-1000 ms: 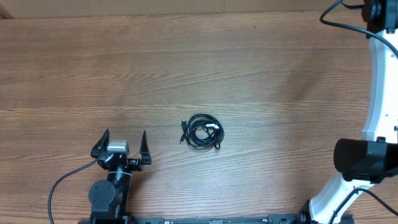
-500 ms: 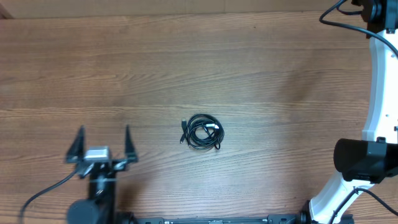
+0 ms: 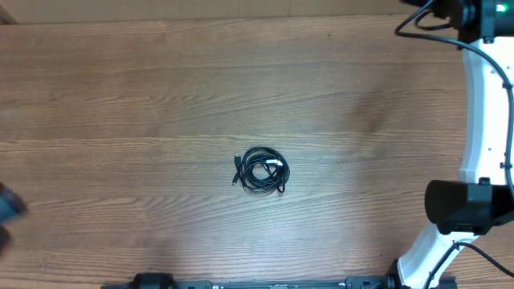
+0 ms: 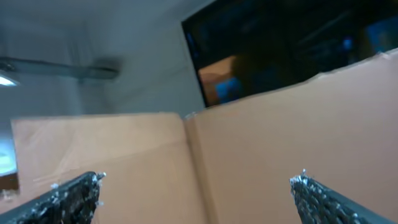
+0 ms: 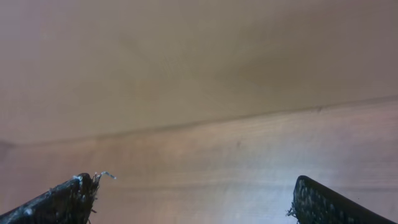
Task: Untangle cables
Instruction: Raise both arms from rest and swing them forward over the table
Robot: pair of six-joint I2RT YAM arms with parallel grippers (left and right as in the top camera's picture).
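The cables (image 3: 261, 170) lie bunched in one small black coil at the middle of the wooden table (image 3: 161, 96), with a plug end sticking out on its left. No gripper is near them. My left gripper (image 4: 201, 180) is open and empty, and its view shows a cardboard wall and a dark window. In the overhead view it is only a dark blur (image 3: 6, 213) at the left edge. My right gripper (image 5: 194, 183) is open and empty above bare wood near the table's far edge. The cables are out of both wrist views.
The white right arm (image 3: 482, 96) rises along the right edge, with its dark base joint (image 3: 466, 207) at the lower right. A cardboard wall (image 4: 280, 124) stands behind the table's far edge.
My left arm has swung left from the front of the table and nearly left the overhead view. The top of the right arm has shifted slightly left. The cable coil has not moved.
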